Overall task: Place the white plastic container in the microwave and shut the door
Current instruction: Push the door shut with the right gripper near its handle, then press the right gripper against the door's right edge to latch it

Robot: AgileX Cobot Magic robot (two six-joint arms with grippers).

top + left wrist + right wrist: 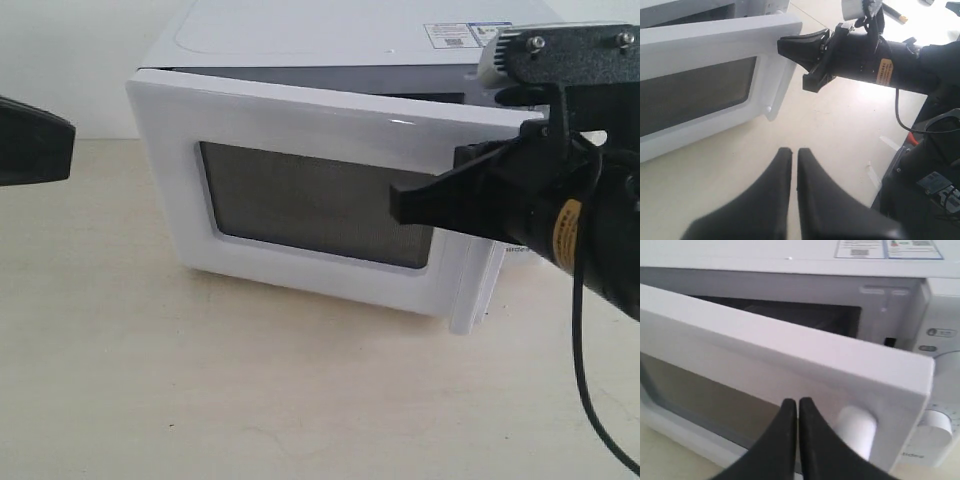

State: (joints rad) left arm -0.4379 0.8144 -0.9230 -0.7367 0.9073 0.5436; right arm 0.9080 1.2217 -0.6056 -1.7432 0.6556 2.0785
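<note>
The white microwave (330, 35) stands at the back of the table. Its door (300, 130), with a dark mesh window (310, 205), hangs partly open, and a narrow dark gap shows behind it (790, 312). My right gripper (400, 205) is shut and empty, its tips against the door's outer face beside the white bar handle (856, 432). My left gripper (791, 152) is shut and empty, hovering over bare table in front of the door (700, 90). The white plastic container is out of view, perhaps hidden behind the door.
The beige table (250, 390) stretches in front of the microwave. A white dial (935, 432) sits on the control panel past the door's edge. The right arm's black body and cable (590, 380) hang over the table's right side.
</note>
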